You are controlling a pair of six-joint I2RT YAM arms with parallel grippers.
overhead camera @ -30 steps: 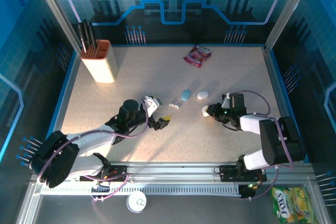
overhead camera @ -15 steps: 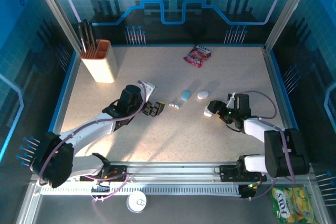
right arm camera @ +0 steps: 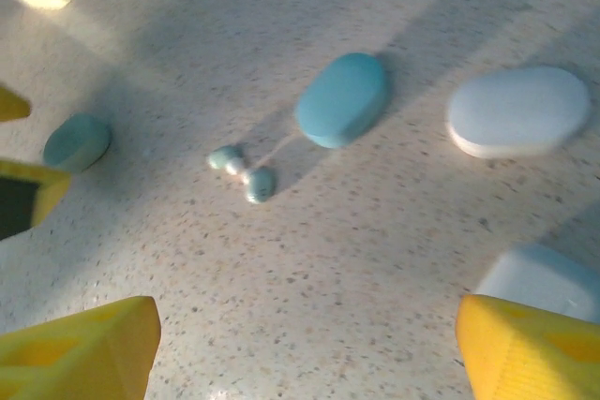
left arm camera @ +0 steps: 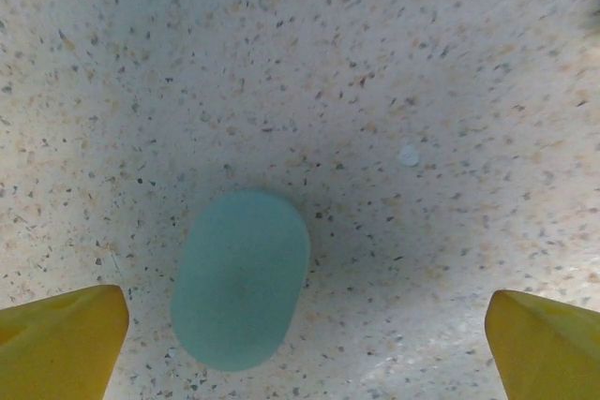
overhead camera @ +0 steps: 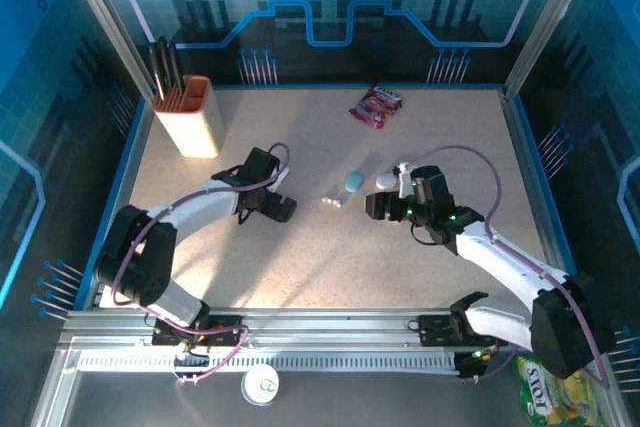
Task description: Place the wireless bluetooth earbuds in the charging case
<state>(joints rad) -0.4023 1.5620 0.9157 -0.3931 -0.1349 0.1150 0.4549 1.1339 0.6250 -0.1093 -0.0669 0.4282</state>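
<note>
- jaws of the left gripper (left arm camera: 300,348) stood wide apart and gripped nothing, its yellow fingertips (left arm camera: 58,336) sitting in the two lower corners of the left wrist view.
- between those tips, nearer the lower-left one but clear of it, a small light-blue case (left arm camera: 241,278) lay flat on the speckled table (left arm camera: 394,44).
- the right gripper (right arm camera: 305,353) was spread open as well, yellow tips in the lower corners of the right wrist view with bare table between them.
- the earbuds (right arm camera: 239,170), a tight little cluster of light-blue pieces, lay left of centre in that view, on the table and held by neither gripper; how many there were i couldn't tell.
- up and to the right of them sat a larger light-blue case (right arm camera: 343,100), near but apart, and further right a white case (right arm camera: 518,111), both closed.
- a second white case (right arm camera: 544,278) showed just above the lower-right fingertip; whether it touched the finger i couldn't tell.
- from the top view the earbuds were in mid-frame, with the left gripper to their left and the right gripper to their right, both well short of them.
- a knife block (overhead camera: 190,117) stood at the upper left of the table and a red snack packet (overhead camera: 377,105) lay at the top centre.
</note>
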